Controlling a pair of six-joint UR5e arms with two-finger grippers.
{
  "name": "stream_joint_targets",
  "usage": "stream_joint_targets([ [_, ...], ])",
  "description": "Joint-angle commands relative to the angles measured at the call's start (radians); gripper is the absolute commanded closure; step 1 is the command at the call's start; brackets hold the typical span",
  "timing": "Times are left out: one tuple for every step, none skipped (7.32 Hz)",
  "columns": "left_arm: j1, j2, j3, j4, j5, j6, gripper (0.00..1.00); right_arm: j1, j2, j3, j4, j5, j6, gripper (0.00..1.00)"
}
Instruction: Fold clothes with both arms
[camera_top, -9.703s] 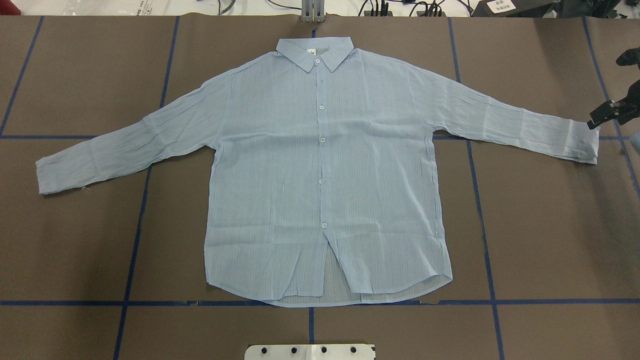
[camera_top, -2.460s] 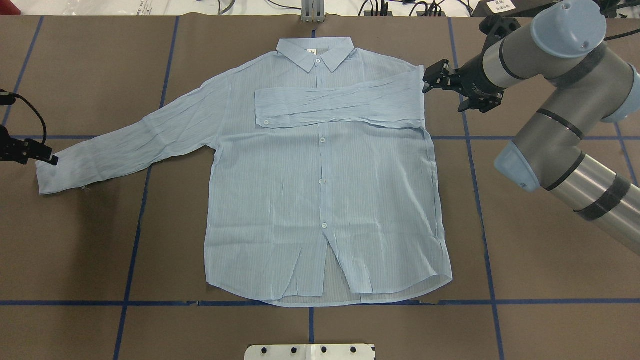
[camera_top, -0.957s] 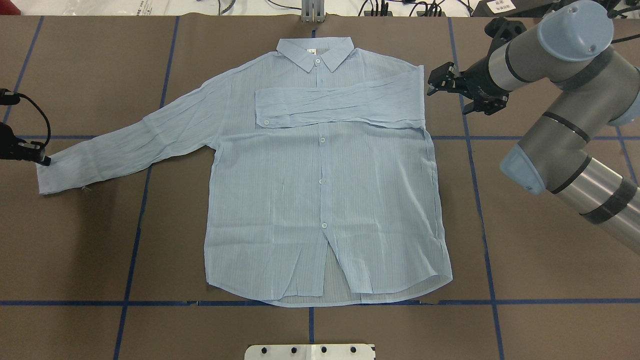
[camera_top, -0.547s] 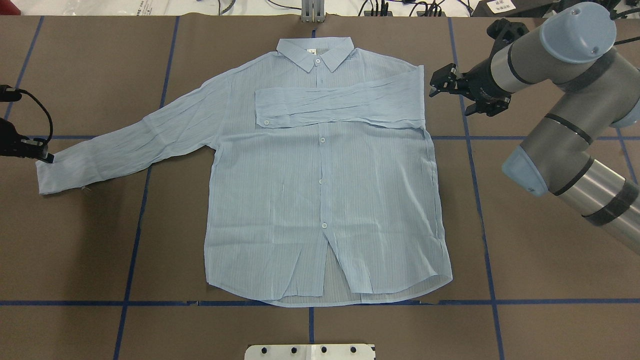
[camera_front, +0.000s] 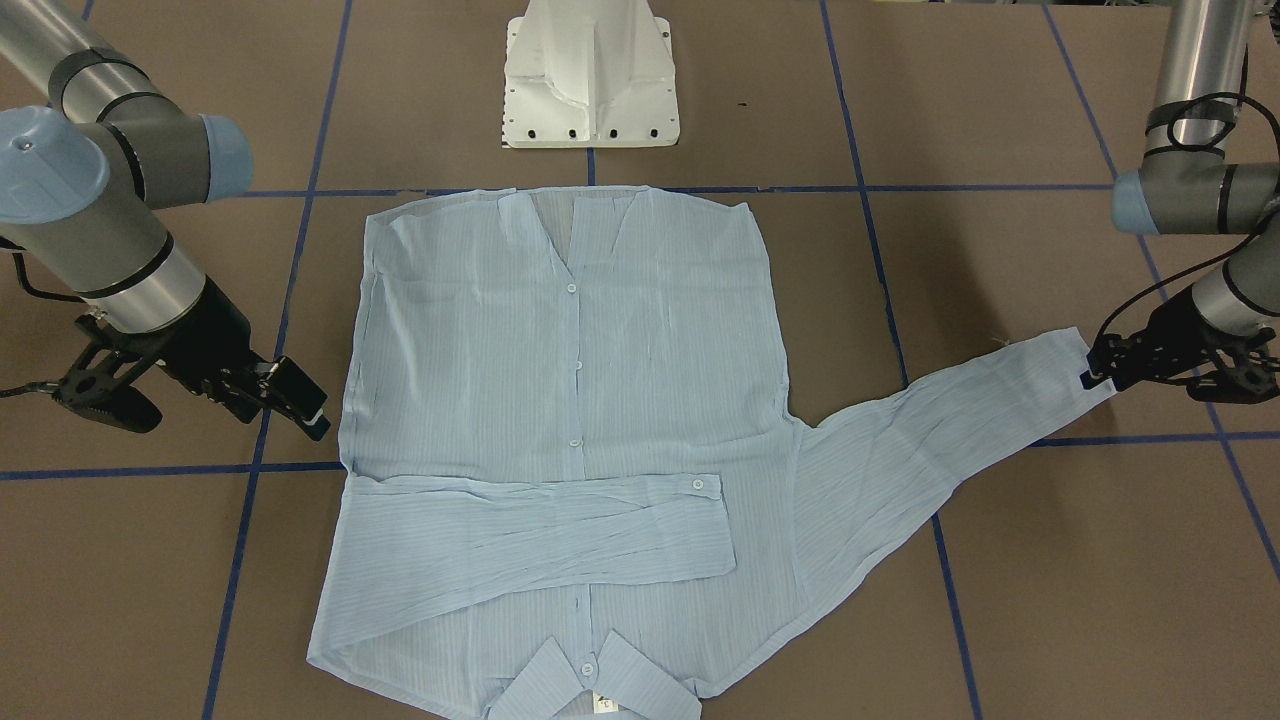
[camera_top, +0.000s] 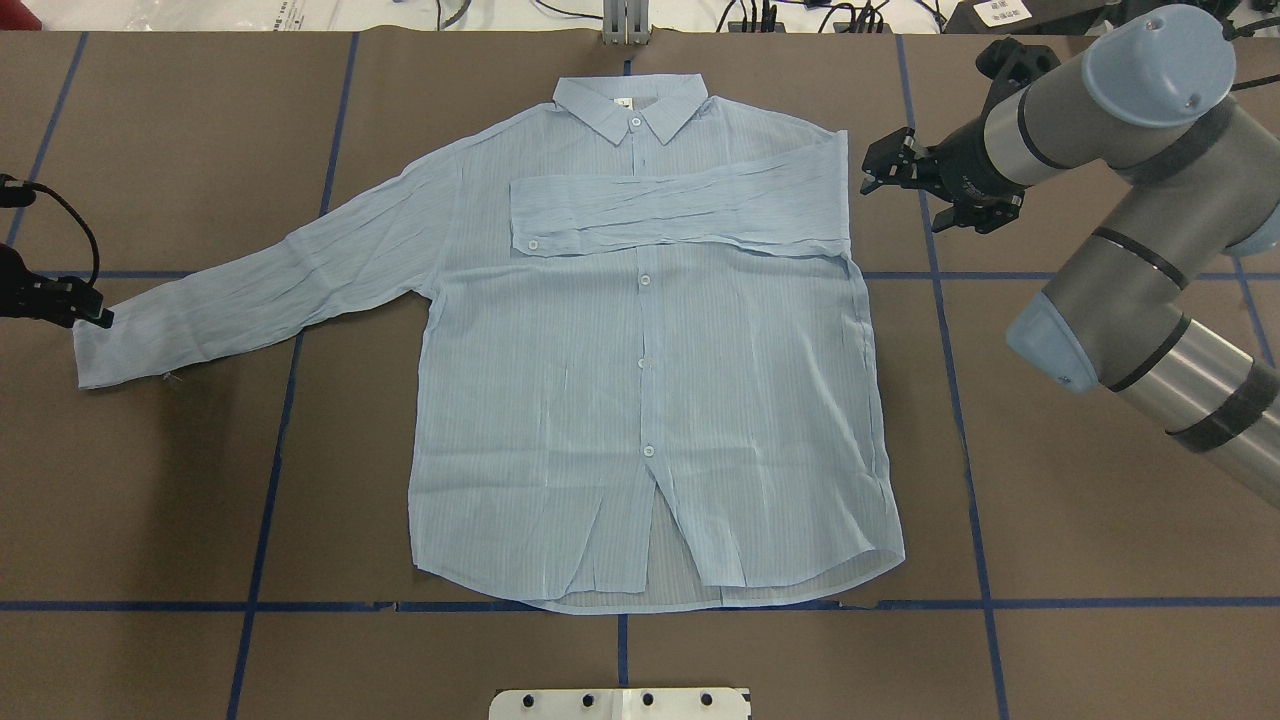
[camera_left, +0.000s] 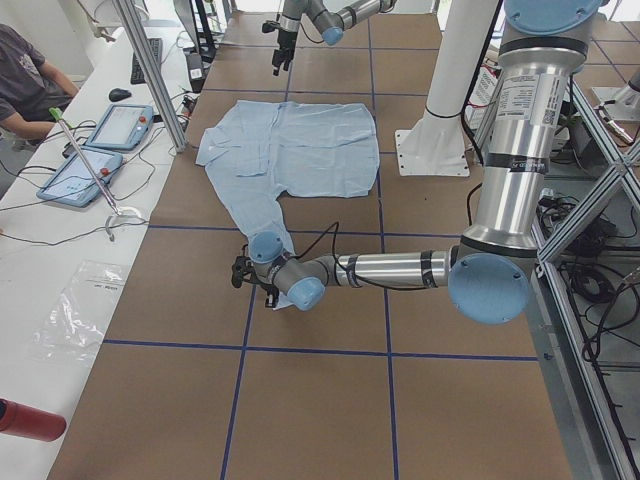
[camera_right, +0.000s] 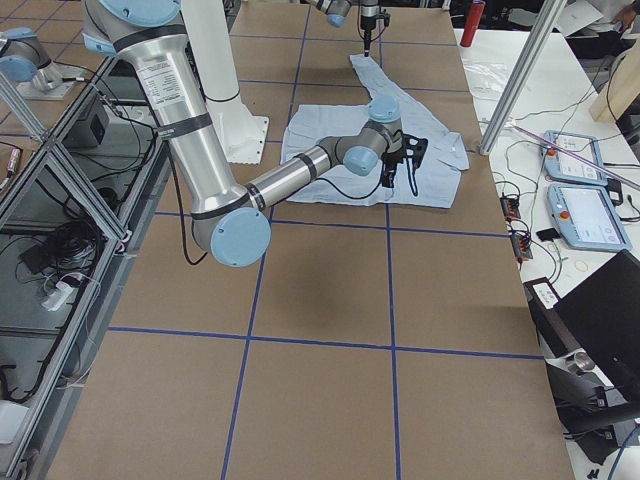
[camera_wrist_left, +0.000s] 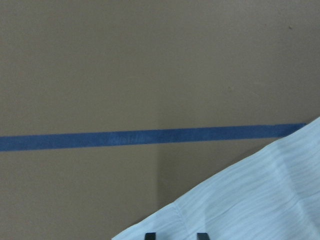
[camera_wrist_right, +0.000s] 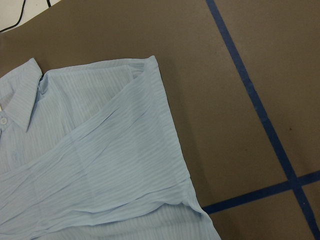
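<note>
The pale blue shirt (camera_top: 650, 380) lies flat, buttons up, collar at the far side; it also shows in the front view (camera_front: 570, 360). One sleeve (camera_top: 680, 210) lies folded across the chest. The other sleeve (camera_top: 260, 295) stretches out over the table. My left gripper (camera_top: 105, 318) sits low at that sleeve's cuff (camera_front: 1060, 365). In the left wrist view its fingertips (camera_wrist_left: 150, 235) stand a little apart on the cuff's edge. My right gripper (camera_front: 215, 420) is open wide and empty, beside the shirt's folded shoulder (camera_wrist_right: 150, 65) and clear of it.
Brown table cover (camera_top: 1050, 450) with blue tape lines. The white pedestal base (camera_front: 590, 70) stands behind the hem. A white bench with tablets (camera_left: 90, 150), cables and a seated person (camera_left: 25, 80) runs along the far side. A red bottle (camera_left: 30, 420) lies there.
The sleeve near the right arm has been folded across the chest. Since then my open right gripper has drawn back from the shoulder. My left gripper came to the other cuff and nudged slightly onto it.
</note>
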Motion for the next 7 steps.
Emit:
stream_joint_targets([
  [0.0, 0.003, 0.007, -0.003, 0.024, 0.0, 0.33, 0.0, -0.001, 0.0, 0.0, -0.001, -0.001, 0.01],
  [0.0, 0.001, 0.007, -0.003, 0.022, -0.001, 0.34, 0.0, -0.001, 0.0, 0.0, 0.0, 0.0, 0.01],
  [0.0, 0.001, 0.008, -0.003, 0.022, -0.003, 0.34, 0.0, -0.001, 0.002, 0.0, 0.0, 0.0, 0.01],
  [0.0, 0.0, 0.008, -0.003, 0.022, -0.004, 0.35, 0.0, -0.001, 0.002, 0.0, 0.0, 0.0, 0.01],
  [0.0, -0.003, 0.016, -0.003, 0.024, -0.004, 0.36, 0.0, -0.007, 0.005, 0.0, 0.0, 0.0, 0.01],
  [0.002, -0.005, 0.019, -0.001, 0.024, -0.003, 0.36, 0.0, -0.007, 0.006, 0.0, 0.0, -0.001, 0.01],
  [0.002, -0.006, 0.019, -0.001, 0.024, -0.004, 0.36, 0.0, -0.007, 0.006, 0.0, 0.0, -0.001, 0.01],
])
